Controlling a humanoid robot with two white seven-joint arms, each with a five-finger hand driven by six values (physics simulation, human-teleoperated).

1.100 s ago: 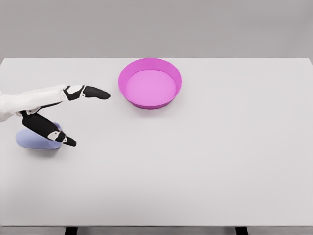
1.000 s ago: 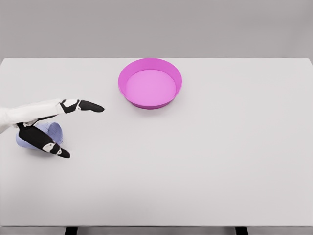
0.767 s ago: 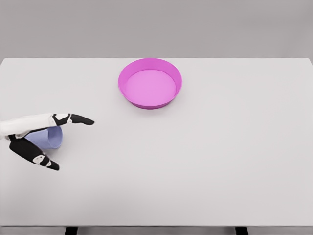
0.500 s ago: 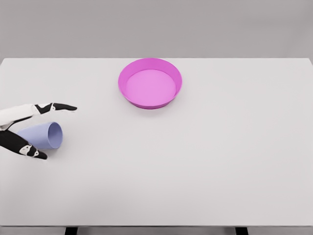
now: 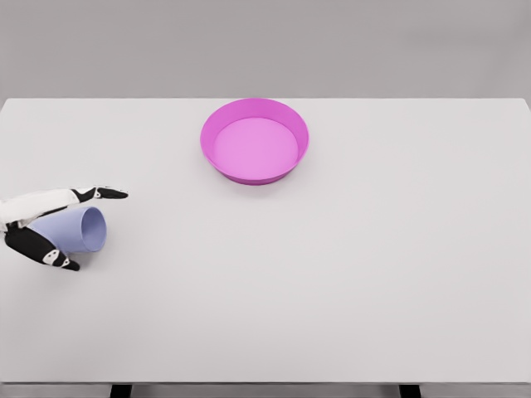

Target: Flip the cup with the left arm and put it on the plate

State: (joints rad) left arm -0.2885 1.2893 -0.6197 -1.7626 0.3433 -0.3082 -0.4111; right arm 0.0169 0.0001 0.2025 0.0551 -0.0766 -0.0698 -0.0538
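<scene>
A pale blue cup [image 5: 73, 230] lies on its side near the table's left edge, its mouth facing right. My left hand [image 5: 95, 230] comes in from the left edge and straddles it. The long fingers [image 5: 104, 193] stretch out just above the cup and the thumb [image 5: 51, 255] lies just below it. The hand is open, with its fingers close around the cup but not clamped on it. The magenta plate [image 5: 292, 129], a shallow round dish, sits at the back centre, far from the hand. The right arm is out of view.
The white table [image 5: 357, 265] runs to the picture's edges, its front edge near the bottom. The cup lies close to the left edge.
My left hand has drawn back to the left from over the cup. The cup still lies on its side, mouth to the right. The fingers have since narrowed around it.
</scene>
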